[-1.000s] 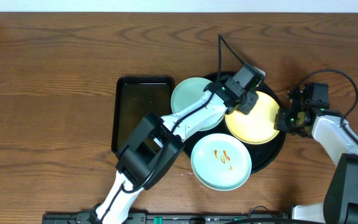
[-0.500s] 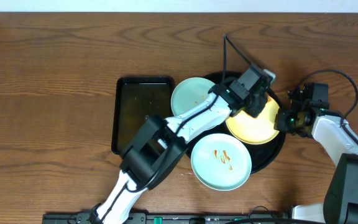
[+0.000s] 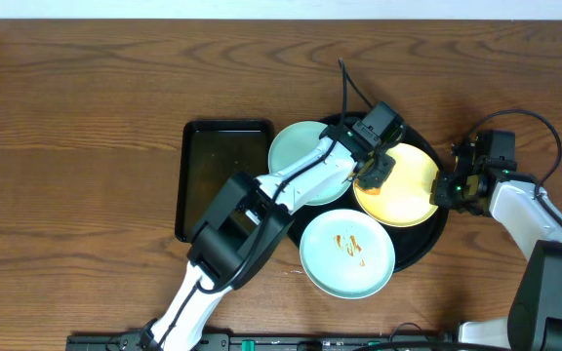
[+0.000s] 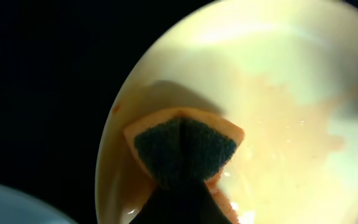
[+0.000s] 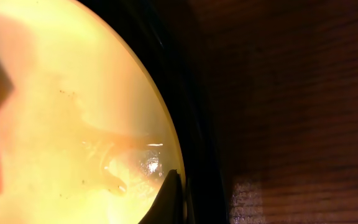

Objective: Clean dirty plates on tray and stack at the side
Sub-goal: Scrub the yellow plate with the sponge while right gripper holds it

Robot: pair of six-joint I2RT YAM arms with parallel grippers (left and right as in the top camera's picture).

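The round black tray (image 3: 439, 230) lies on the wooden surface (image 3: 86, 117) and bears all three plates. The pale yellow plate (image 3: 413, 195) sits in the tray's right half. One mint-blue plate (image 3: 291, 146) sits at the tray's far left. The other mint-blue plate (image 3: 347, 252) lies at the tray's near edge, reaching out past the rim, with orange sauce streaks (image 3: 349, 247) in its middle. A rectangular black tray (image 3: 224, 175) lies just left of the round one.

The left pincer (image 3: 374, 168) is over the tray's middle, down on the yellow plate's left part. It is clamped on a sponge (image 4: 182, 148), an orange one with a dark green scouring face, which is pressed against the plate (image 4: 278, 93). Thin orange film spreads across the plate beside the sponge.

The right pincer (image 3: 447, 190) is at the tray's right rim, by the yellow plate's edge. Its own camera shows only one dark fingertip (image 5: 169, 200) at that edge, near a wet smear (image 5: 110, 158), but it is shut.
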